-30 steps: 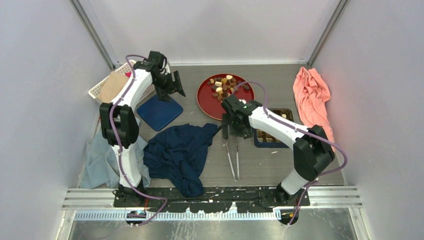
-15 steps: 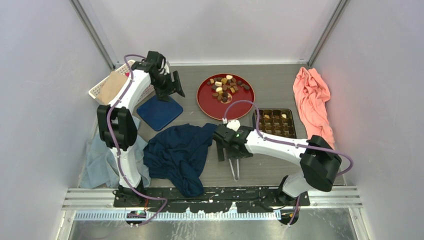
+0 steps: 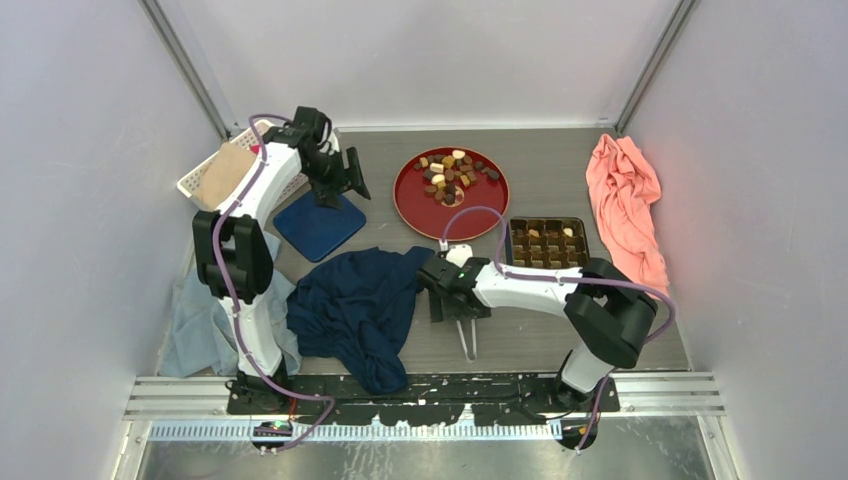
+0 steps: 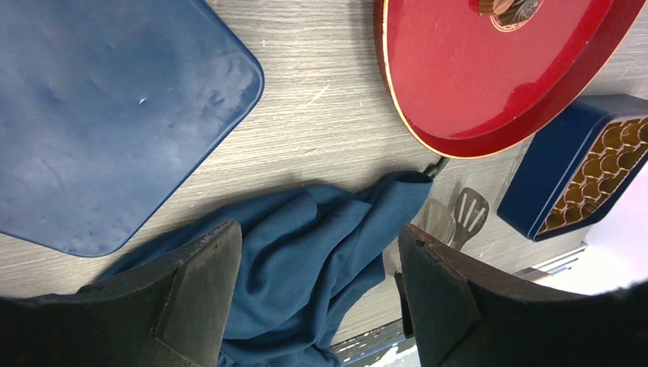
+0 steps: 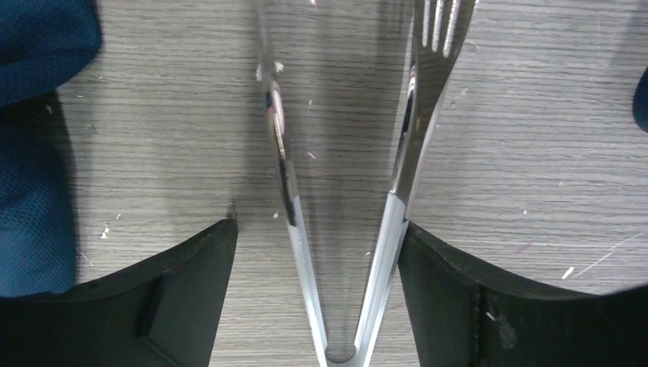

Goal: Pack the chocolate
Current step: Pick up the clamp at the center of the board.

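Observation:
The chocolate [image 3: 452,172], several brown and cream pieces, lies on the red round tray [image 3: 478,208] at the back. A few pieces sit in the navy gridded box [image 3: 547,243] to its right. Metal tongs [image 3: 467,335] lie on the table in front of the tray. My right gripper [image 3: 458,308] is low over them and open. In the right wrist view the tongs [image 5: 286,191] run between its fingers [image 5: 317,290], with the right finger against one arm. My left gripper [image 3: 345,178] is open and empty above the blue lid [image 3: 318,224].
A dark blue cloth [image 3: 360,305] lies just left of the tongs, and its edge shows in the right wrist view [image 5: 34,153]. A pink cloth [image 3: 625,200] lies at the right. A white basket [image 3: 235,170] and a pale cloth [image 3: 195,325] lie at the left.
My right arm has swung from the tray and box toward the near side and come down over the tongs. My left arm has barely moved.

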`<state>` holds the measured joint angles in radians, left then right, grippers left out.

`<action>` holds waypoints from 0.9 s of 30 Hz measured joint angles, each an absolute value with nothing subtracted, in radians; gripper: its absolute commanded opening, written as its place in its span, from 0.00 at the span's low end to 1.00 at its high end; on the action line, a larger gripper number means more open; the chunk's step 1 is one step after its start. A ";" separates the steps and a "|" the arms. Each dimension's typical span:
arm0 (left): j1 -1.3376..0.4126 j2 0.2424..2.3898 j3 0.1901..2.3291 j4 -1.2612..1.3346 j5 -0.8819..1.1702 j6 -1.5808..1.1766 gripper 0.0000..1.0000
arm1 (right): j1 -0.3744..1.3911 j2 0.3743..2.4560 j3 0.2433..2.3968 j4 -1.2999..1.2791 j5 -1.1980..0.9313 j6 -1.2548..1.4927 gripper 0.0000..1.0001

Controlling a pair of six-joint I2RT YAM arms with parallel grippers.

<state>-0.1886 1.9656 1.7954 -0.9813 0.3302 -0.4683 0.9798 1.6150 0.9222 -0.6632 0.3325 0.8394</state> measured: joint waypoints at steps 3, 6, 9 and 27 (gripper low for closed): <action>-0.189 1.959 1.795 -0.981 0.333 -0.469 0.76 | 0.980 1.615 0.915 -0.638 0.331 0.843 0.72; -0.189 1.958 1.795 -0.981 0.336 -0.469 0.76 | 0.978 1.612 0.908 -0.617 0.329 0.845 0.72; -0.189 1.958 1.795 -0.981 0.338 -0.469 0.76 | 0.968 1.600 0.891 -0.593 0.318 0.849 0.68; -0.189 1.958 1.795 -0.981 0.341 -0.469 0.75 | 0.955 1.579 0.863 -0.558 0.321 0.860 0.62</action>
<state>-0.1886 1.9575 1.7954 -0.9806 0.3408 -0.4690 0.9546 1.5795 0.8635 -0.5575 0.3210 0.8597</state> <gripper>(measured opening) 0.756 0.617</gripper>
